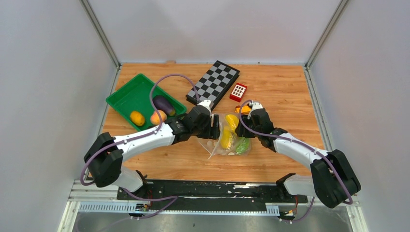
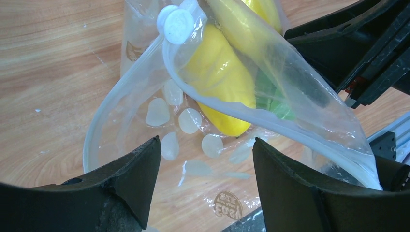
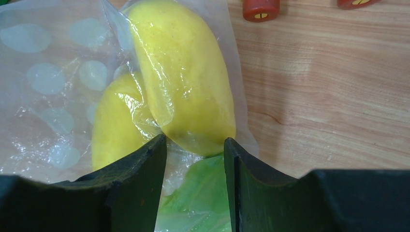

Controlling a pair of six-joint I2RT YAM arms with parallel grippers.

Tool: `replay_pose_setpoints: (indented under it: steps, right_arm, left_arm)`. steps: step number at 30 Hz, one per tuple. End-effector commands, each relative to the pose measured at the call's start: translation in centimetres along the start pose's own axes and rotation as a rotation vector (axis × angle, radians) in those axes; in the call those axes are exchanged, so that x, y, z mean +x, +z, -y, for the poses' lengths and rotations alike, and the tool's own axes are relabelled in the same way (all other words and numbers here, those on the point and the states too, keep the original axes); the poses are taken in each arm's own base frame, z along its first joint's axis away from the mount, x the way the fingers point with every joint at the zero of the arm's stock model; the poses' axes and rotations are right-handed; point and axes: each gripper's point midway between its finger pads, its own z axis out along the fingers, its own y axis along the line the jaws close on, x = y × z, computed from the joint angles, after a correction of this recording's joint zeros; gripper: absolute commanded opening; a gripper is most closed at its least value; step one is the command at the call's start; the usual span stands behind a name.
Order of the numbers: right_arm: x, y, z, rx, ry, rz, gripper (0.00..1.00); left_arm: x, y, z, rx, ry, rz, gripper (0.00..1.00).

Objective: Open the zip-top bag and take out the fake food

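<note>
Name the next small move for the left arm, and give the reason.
Probably close the left gripper on the rim of the zip-top bag's gaping mouth: its jaws stand apart right at the opening, and yellow and green pieces lie inside.

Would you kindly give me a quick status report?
Left claw open at zip-top bag mouth. Right claw: grip unclear. Yellow, green fake food inside. Nothing blocking.
</note>
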Motion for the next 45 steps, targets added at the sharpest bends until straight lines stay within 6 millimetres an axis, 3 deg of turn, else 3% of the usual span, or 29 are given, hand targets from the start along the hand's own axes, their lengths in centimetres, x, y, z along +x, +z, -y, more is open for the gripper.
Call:
replay_pose_setpoints:
  steps: [1, 6, 18, 29, 45]
  right_arm:
    - [-1.2, 0.0, -0.6, -0.015, 0.009, 0.042, 0.47]
    - [-1.2, 0.1, -0.4, -0.002, 0.017, 0.041, 0.49]
    - [-1.4, -0.2, 1.7, 0.110, 0.030, 0.064, 0.62]
    - [-0.1, 1.1, 1.2, 0.088, 0.017, -0.021, 0.80]
    - [1.5, 2.7, 0.0, 0.058, -0.038, -0.114, 0.84]
  left_arm:
    - [-2.1, -1.6, 1.1, 0.000, -0.009, 0.071, 0.76]
    - [-2.1, -1.8, 1.3, 0.025, -0.016, 0.081, 0.77]
    - [-0.5, 2.7, 2.6, 0.073, -0.065, 0.018, 0.82]
    - [0.6, 5.6, 2.0, 0.042, -0.092, -0.010, 0.89]
    - [1.9, 9.1, 0.1, -0.058, -0.100, -0.033, 0.90]
